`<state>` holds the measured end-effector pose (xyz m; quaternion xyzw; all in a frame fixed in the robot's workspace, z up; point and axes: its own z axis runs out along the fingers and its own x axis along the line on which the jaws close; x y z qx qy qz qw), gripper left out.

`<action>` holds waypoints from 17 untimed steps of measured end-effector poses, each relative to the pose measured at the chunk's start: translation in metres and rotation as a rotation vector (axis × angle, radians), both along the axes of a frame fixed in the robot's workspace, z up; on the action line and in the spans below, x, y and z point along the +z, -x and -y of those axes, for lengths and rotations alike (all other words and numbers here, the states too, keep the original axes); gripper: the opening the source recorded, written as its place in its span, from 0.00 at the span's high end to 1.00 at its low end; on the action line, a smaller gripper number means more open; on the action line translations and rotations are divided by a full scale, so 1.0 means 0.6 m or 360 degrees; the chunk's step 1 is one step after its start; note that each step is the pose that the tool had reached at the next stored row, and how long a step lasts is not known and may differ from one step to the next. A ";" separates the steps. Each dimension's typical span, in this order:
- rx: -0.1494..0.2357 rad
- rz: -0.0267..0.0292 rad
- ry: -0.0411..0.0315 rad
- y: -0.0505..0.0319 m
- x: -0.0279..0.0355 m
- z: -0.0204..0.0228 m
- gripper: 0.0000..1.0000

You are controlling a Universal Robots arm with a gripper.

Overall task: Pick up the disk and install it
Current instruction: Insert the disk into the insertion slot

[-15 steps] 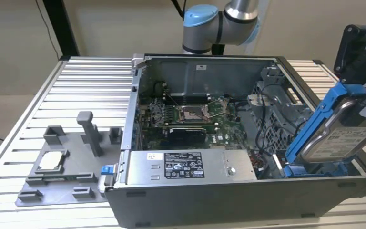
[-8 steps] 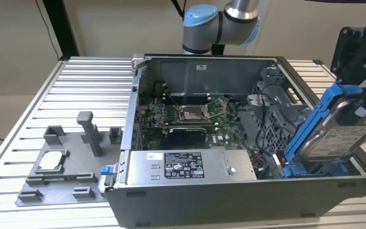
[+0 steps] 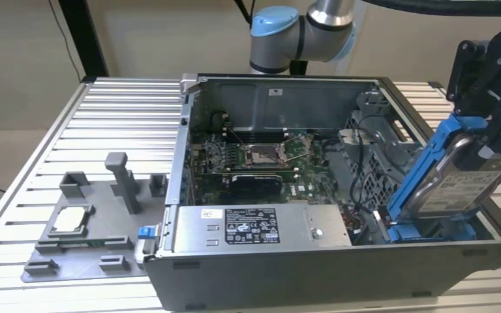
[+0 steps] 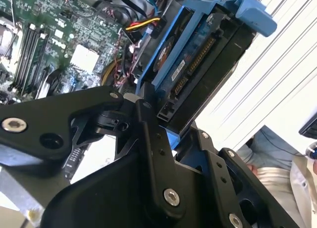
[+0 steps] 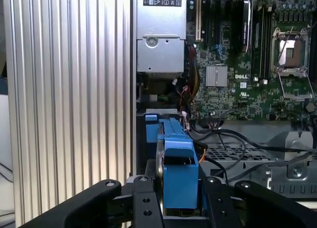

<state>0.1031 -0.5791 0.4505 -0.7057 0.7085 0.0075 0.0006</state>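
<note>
Over the drive bay (image 3: 433,231), tilted: the disk (image 3: 464,179)
End effector (image 5: 179,193) is clenched on its blue frame, lower end at the bay's mouth. I'd square it with the slot before easing down, since the cables (image 5: 233,136) sit right beside inside the case (image 3: 320,270).

The claw (image 3: 492,134) grips the tilted disk (image 3: 456,182), its lower end seemingly inside the open computer case (image 3: 320,277).

— What kind of place is this?
— A robotics lab: a ribbed aluminium-profile worktop (image 3: 102,111), an opened grey metal computer case (image 3: 320,274), a grey plastic parts fixture (image 3: 76,261), a silver-and-blue robot arm (image 3: 307,29).
</note>
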 end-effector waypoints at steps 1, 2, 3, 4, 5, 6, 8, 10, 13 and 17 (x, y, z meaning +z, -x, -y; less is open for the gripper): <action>0.0000 0.00024 0.0000 0.000 -0.001 -0.0020 1.00; 0.0000 0.00024 0.0000 0.000 -0.001 -0.0042 1.00; 0.0000 0.00025 0.0000 0.000 -0.002 -0.0053 1.00; 0.0000 0.00025 0.0000 0.000 -0.003 -0.0054 1.00; 0.0000 0.00025 0.0000 0.000 -0.003 -0.0054 1.00; 0.0000 0.00025 0.0000 0.000 -0.003 -0.0054 1.00; 0.0000 0.00025 0.0000 0.000 -0.003 -0.0053 1.00; 0.0000 0.00027 -0.0003 0.000 -0.003 -0.0053 1.00; 0.0000 0.00038 -0.0023 0.000 -0.003 -0.0051 1.00; 0.0000 0.00040 -0.0023 0.001 -0.003 -0.0013 1.00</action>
